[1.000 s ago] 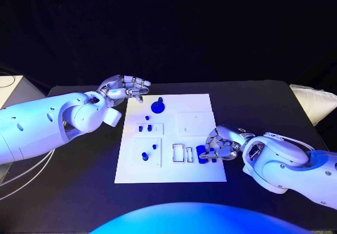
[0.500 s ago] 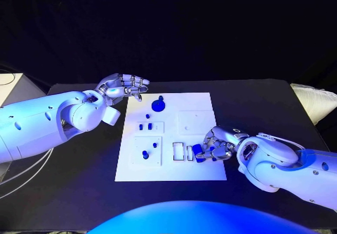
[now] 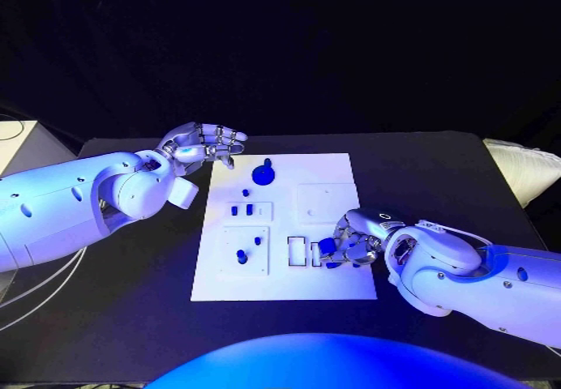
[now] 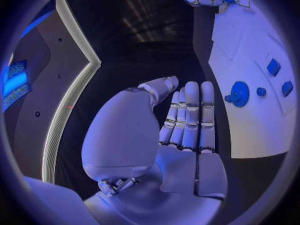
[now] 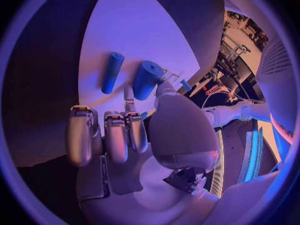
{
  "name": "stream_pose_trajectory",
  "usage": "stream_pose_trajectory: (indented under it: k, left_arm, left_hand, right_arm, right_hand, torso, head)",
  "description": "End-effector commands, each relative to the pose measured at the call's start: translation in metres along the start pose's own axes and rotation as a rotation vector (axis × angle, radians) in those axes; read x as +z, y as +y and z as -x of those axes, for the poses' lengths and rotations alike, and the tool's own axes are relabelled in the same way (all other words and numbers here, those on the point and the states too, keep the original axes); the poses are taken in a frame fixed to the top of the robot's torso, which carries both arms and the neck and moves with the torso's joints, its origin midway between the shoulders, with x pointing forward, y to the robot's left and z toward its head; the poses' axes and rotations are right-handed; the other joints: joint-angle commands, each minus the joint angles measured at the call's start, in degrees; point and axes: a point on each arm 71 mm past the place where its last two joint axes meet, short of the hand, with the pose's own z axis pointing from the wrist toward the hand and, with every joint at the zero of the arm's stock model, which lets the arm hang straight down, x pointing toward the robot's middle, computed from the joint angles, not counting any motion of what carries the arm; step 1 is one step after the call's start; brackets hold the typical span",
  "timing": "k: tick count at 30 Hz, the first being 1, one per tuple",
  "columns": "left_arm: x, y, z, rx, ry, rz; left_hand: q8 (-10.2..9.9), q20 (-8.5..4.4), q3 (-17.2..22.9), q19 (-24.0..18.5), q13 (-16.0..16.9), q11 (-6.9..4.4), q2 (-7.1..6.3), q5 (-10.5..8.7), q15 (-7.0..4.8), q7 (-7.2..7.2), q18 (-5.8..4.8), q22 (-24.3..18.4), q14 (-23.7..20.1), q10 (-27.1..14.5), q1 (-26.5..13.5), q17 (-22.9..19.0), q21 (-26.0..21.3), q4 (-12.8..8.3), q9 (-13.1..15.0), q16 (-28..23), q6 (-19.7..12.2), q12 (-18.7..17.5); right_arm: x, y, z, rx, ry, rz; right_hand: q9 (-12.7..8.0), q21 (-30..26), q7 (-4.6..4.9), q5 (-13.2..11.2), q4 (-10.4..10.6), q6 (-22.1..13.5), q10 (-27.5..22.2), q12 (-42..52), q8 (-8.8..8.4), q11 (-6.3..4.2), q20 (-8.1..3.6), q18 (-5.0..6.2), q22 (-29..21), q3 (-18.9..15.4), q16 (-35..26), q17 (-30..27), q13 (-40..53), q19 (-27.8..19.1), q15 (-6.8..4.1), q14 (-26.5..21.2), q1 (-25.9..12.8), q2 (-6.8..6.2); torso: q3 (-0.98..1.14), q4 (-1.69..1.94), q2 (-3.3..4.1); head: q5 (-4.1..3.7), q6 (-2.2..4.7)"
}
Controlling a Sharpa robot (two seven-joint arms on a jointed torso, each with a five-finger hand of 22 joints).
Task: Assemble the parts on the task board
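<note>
The blue part I am working sits pinched in my right hand, over the near right corner of the task board, just beside the pair of upright rectangular outlines on the board there. From the part, those outlines lie towards the board's middle, and I judge the coming move turns on lining the part's long axis up with an outline before lowering it. My right hand is by far the nearer; my left hand hangs off the board's far left corner, fingers curled in on nothing, well apart from this work. The head view cannot tell me how the part is oriented, as my fingers cover most of it. The right wrist view does better: a short blue cylinder at my fingertips, with a second, slimmer blue piece lying on the white board beside it.
</note>
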Motion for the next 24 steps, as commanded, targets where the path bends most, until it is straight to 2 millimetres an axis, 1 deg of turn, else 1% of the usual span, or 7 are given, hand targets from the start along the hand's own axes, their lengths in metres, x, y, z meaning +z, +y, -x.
stream_pose_trajectory:
  k: [1,10,12,13,14,18,24]
  left_arm:
    - [0.000,-0.001,-0.003,-0.007,0.021,-0.004]
    - [0.000,-0.001,-0.003,-0.007,0.022,-0.004]
    - [0.000,-0.001,-0.003,-0.007,0.022,-0.003]
    - [0.000,-0.001,-0.003,-0.007,0.022,-0.003]
    - [0.000,-0.001,-0.003,-0.007,0.022,-0.003]
    - [0.000,-0.001,-0.002,-0.007,0.022,-0.003]
    - [0.000,0.000,-0.002,-0.007,0.022,-0.001]
  left_hand:
    - [0.12,0.48,-0.35,-0.09,-0.05,-0.02,0.39,0.11,0.34,0.23,0.88,-0.04,-0.25,-0.36,-0.34,-0.06,-0.31,0.03,-0.10,0.31,-0.41,0.32]
    - [0.22,0.49,-0.38,-0.08,-0.08,-0.01,0.38,0.11,0.35,0.23,0.89,-0.10,-0.28,-0.44,-0.36,-0.07,-0.38,0.05,-0.12,0.33,-0.49,0.36]
    - [0.22,0.49,-0.38,-0.08,-0.08,-0.01,0.38,0.11,0.35,0.23,0.89,-0.10,-0.28,-0.44,-0.36,-0.07,-0.38,0.05,-0.12,0.33,-0.49,0.36]
    - [0.22,0.49,-0.38,-0.08,-0.08,-0.01,0.38,0.11,0.35,0.23,0.89,-0.10,-0.28,-0.44,-0.36,-0.07,-0.38,0.05,-0.12,0.33,-0.49,0.36]
    - [0.22,0.49,-0.38,-0.08,-0.08,-0.01,0.38,0.11,0.35,0.23,0.89,-0.10,-0.28,-0.44,-0.36,-0.07,-0.38,0.05,-0.12,0.33,-0.49,0.36]
    - [0.22,0.49,-0.38,-0.08,-0.08,-0.01,0.38,0.11,0.35,0.23,0.89,-0.10,-0.28,-0.44,-0.36,-0.07,-0.38,0.05,-0.12,0.33,-0.49,0.36]
    - [0.22,0.49,-0.38,-0.08,-0.08,-0.01,0.38,0.11,0.35,0.23,0.89,-0.10,-0.28,-0.44,-0.36,-0.07,-0.38,0.05,-0.12,0.33,-0.49,0.36]
  right_arm:
    - [0.001,-0.001,-0.008,-0.031,0.041,-0.007]
    - [0.003,-0.005,-0.011,-0.033,0.066,-0.026]
    - [0.004,-0.007,-0.011,-0.014,0.071,-0.037]
    - [0.004,-0.008,-0.012,-0.003,0.071,-0.042]
    - [0.004,-0.009,-0.011,0.007,0.071,-0.046]
    - [0.004,-0.010,-0.011,0.048,0.065,-0.060]
    - [0.003,-0.014,-0.011,0.132,0.063,-0.091]
  right_hand:
    - [-0.15,0.20,0.04,1.11,-0.10,0.30,4.29,0.02,-0.47,-0.19,0.55,-0.83,12.19,-0.07,0.31,15.06,12.58,4.11,0.20,6.26,-0.04,0.41]
    - [-0.15,0.38,0.03,5.82,-0.19,0.54,4.31,-0.04,-0.71,-0.18,0.63,-0.85,12.43,0.62,0.31,15.06,12.69,4.06,0.22,6.26,1.58,1.30]
    - [-0.17,0.44,-0.01,7.85,-0.23,0.70,4.30,-0.07,-0.75,-0.23,0.61,-0.86,12.49,0.90,0.31,15.06,12.70,4.06,0.18,6.26,2.32,1.52]
    - [-0.23,0.49,-0.07,10.71,-0.33,0.81,4.30,-0.10,-0.84,-0.29,0.57,-0.86,12.55,1.46,0.31,15.06,12.72,4.06,0.12,6.26,3.49,1.81]
    - [-0.29,0.56,-0.09,11.88,-0.36,0.89,4.30,-0.12,-0.92,-0.32,0.55,-0.88,12.59,1.84,0.31,15.06,12.72,4.07,0.10,6.26,4.21,1.89]
    - [-0.58,0.88,-0.30,16.71,-0.72,1.20,4.38,-0.06,-1.24,-0.55,0.41,-0.93,12.75,3.81,0.31,15.06,12.87,4.13,-0.09,6.26,7.65,1.56]
    - [-1.04,1.24,-0.30,17.49,-0.40,1.66,4.48,0.04,-1.71,-0.60,0.30,-1.00,12.91,7.32,0.31,15.06,13.04,4.20,-0.15,6.26,10.22,0.40]
  torso:
    - [-0.04,0.03,0.03]
    - [-0.04,0.13,-0.08]
    - [-0.05,0.18,-0.07]
    - [-0.06,0.18,-0.08]
    - [-0.08,0.20,-0.09]
    - [-0.08,0.26,-0.06]
    - [-0.10,0.35,-0.05]
  head:
    - [0.01,0.00]
    - [-0.42,0.00]
    - [-0.58,0.00]
    - [-0.60,0.00]
    - [-0.63,0.00]
    - [-0.78,0.00]
    - [-0.75,0.00]
